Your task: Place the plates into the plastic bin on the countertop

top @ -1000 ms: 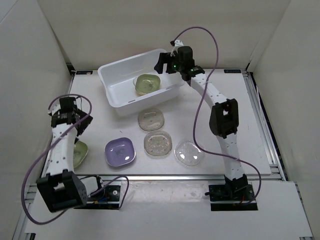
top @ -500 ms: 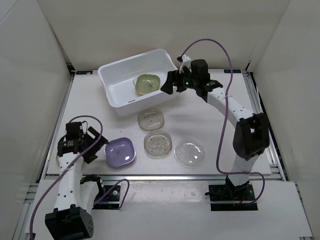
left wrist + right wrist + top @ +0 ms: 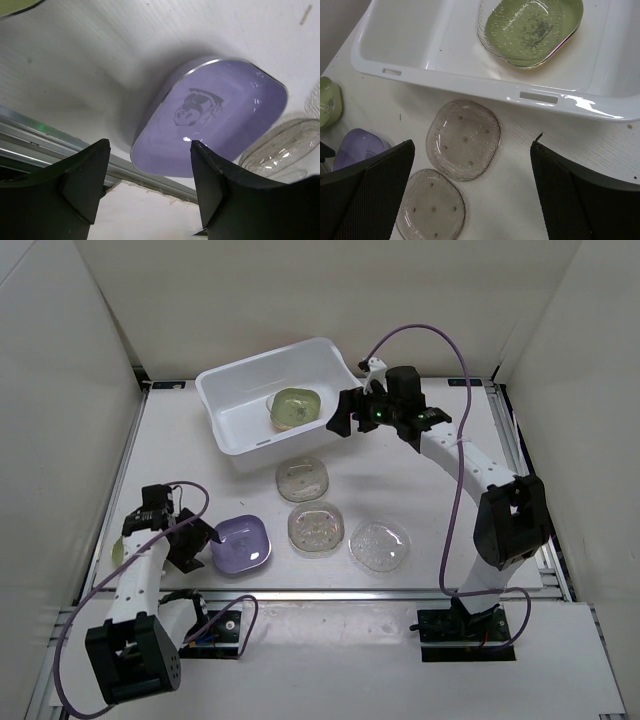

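Left gripper (image 3: 150, 147), jaws apart, nearer arm, faces purple plate (image 3: 241, 543) lying just ahead to its right on countertop (image 3: 180, 440) front-left, well apart from plastic bin (image 3: 240, 412) at far centre-left

The bin (image 3: 470, 84) is glossy white plastic, the purple plate (image 3: 220, 115) smooth and shiny, the clear plates (image 3: 464, 137) ribbed, the desk (image 3: 200, 470) matt.

The countertop (image 3: 450, 500) carries the plastic bin (image 3: 290, 440); nearer lie a purple plate (image 3: 241, 543), three clear plates (image 3: 316, 527), one green plate (image 3: 326, 102).
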`<state>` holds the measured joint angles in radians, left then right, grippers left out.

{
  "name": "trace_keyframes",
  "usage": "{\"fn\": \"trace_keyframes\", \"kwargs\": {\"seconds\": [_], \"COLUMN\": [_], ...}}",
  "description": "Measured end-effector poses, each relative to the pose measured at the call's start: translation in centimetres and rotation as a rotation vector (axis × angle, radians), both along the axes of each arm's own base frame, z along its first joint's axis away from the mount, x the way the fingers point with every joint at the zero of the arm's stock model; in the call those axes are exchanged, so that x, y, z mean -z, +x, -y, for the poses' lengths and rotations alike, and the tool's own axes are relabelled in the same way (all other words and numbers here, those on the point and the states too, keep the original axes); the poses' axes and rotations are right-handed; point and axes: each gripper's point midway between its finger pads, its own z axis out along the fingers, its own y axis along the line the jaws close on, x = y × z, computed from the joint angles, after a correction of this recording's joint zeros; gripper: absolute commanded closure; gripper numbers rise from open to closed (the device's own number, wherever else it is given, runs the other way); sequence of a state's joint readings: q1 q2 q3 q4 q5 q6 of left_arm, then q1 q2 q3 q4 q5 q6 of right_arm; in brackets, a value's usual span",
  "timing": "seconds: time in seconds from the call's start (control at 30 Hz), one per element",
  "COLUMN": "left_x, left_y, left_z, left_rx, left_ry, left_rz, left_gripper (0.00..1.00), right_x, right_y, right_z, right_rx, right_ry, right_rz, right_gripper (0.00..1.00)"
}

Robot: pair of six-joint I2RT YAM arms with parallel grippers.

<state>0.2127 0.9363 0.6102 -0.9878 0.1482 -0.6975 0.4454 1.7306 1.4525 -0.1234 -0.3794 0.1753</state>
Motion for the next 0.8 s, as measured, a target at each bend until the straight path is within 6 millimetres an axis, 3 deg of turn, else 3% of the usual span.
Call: {"fn": "trace_keyframes", "kwargs": {"seconds": [0.17,0.3,0.4,0.57,0.6,0.8], "left_x": [0.7,1.6,3.2,3.8,3.4,-1.0], "left_y": [0.1,0.7,0.4,1.3,1.9,5.9], "left_z": [-0.1,1.3,2.3,3.1,3.2,1.9], "left_rx": [-0.055,-0.014,0.038,0.087,0.088,0.044], "left_ry": [0.01,0.025,0.056,0.127,0.138,0.234], "left_rz": [-0.049,-0.077,-0.162,-0.222,-0.209,-0.067], "left_gripper": [0.24,0.24,0.37,0.78,0.9,0.9], "right_x": [0.0,0.1,0.1,0.1,0.1,0.0], "right_y": [0.2,0.4,0.7,1.6,1.7,2.5], "right_z": [0.1,0.3,0.8,2.1,2.3,3.6], "right_rx": [0.011,0.021,0.036,0.071,0.076,0.11], "right_ry": [-0.005,-0.008,-0.01,-0.013,-0.013,-0.016], "right_rz": [0.002,0.004,0.005,0.006,0.006,0.009], "right_gripper": [0.01,0.01,0.01,0.01,0.01,0.01]}}
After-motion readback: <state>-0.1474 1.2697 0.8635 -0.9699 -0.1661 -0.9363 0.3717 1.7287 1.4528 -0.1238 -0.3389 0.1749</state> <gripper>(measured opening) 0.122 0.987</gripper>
